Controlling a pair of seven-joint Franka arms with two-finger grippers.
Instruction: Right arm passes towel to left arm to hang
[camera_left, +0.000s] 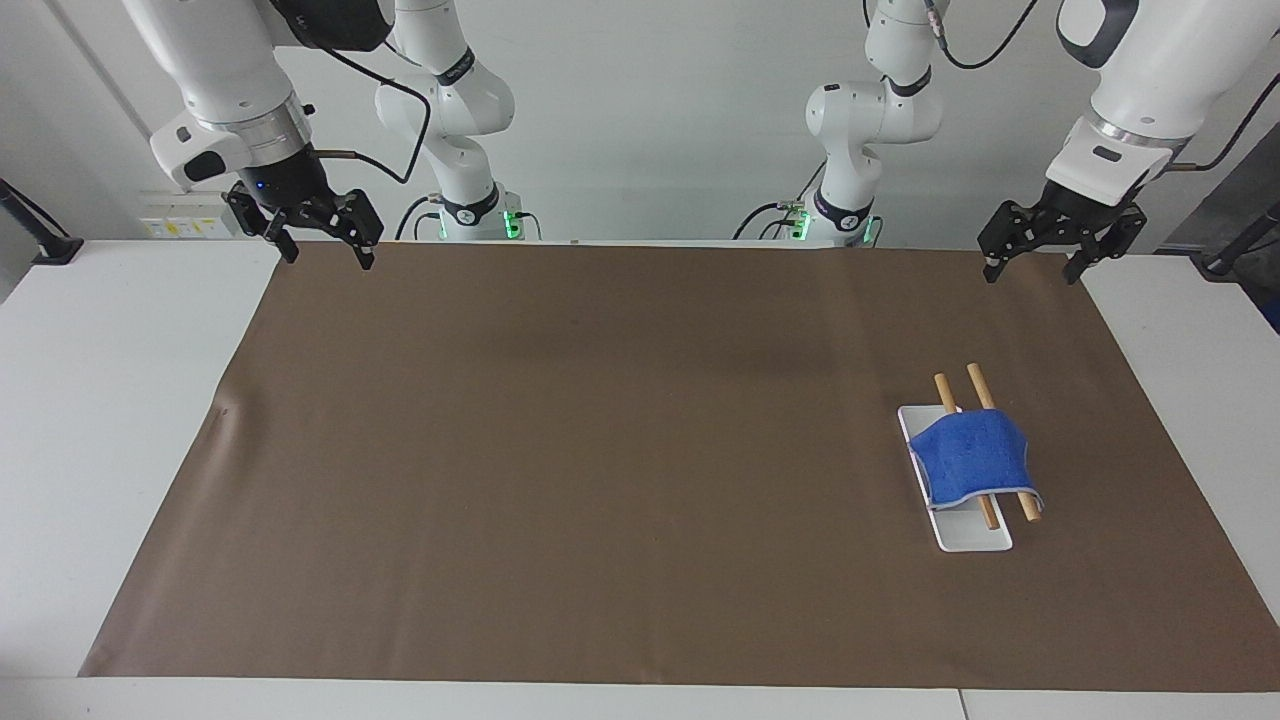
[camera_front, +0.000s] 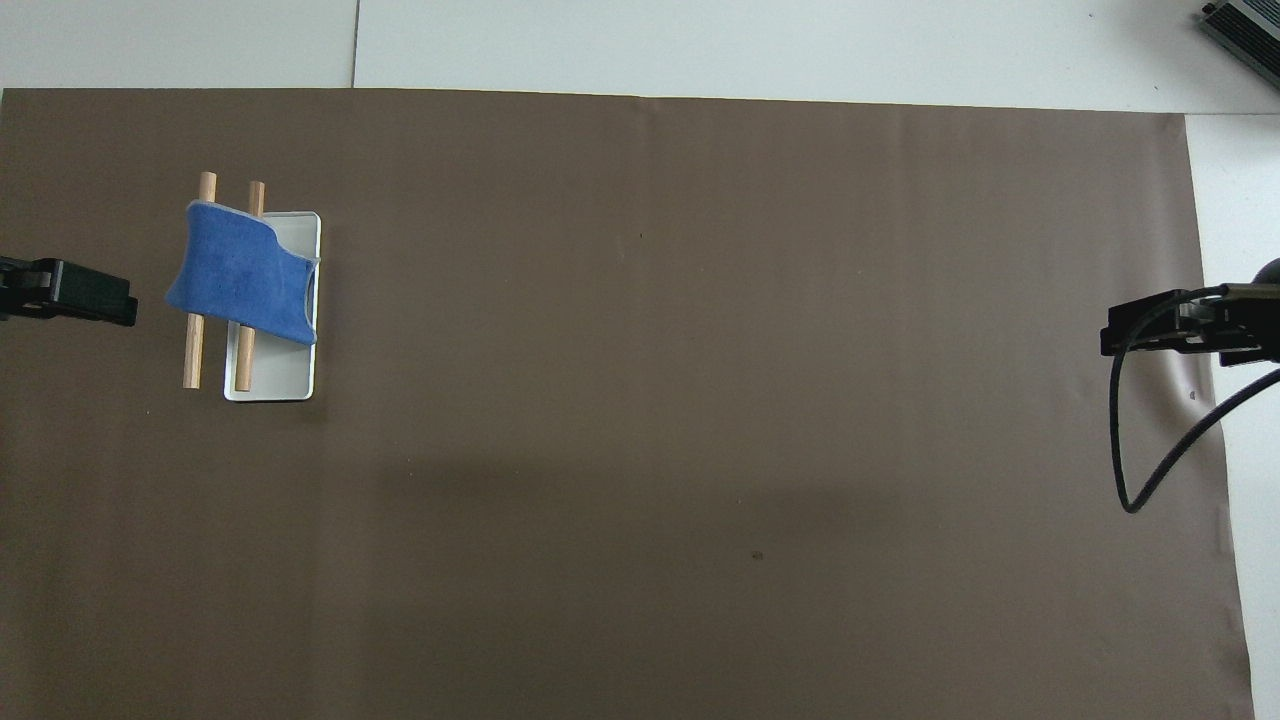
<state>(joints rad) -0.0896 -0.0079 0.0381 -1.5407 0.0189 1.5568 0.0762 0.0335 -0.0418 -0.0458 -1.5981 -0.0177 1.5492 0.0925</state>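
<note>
The bright-blue towel (camera_left: 973, 455) hangs draped over two wooden rods (camera_left: 978, 382), one over a small white tray (camera_left: 975, 540) and one beside it, toward the left arm's end of the table. It also shows in the overhead view (camera_front: 245, 283). My left gripper (camera_left: 1032, 276) is open and empty, raised over the mat's side edge at the left arm's end and well clear of the towel; its tip shows in the overhead view (camera_front: 118, 304). My right gripper (camera_left: 325, 260) is open and empty over the mat's side edge at the right arm's end (camera_front: 1112, 336), and that arm waits.
A brown mat (camera_left: 600, 450) covers most of the white table (camera_left: 110, 400). A black cable (camera_front: 1130, 470) loops down from the right gripper. The arm bases stand at the robots' edge of the table.
</note>
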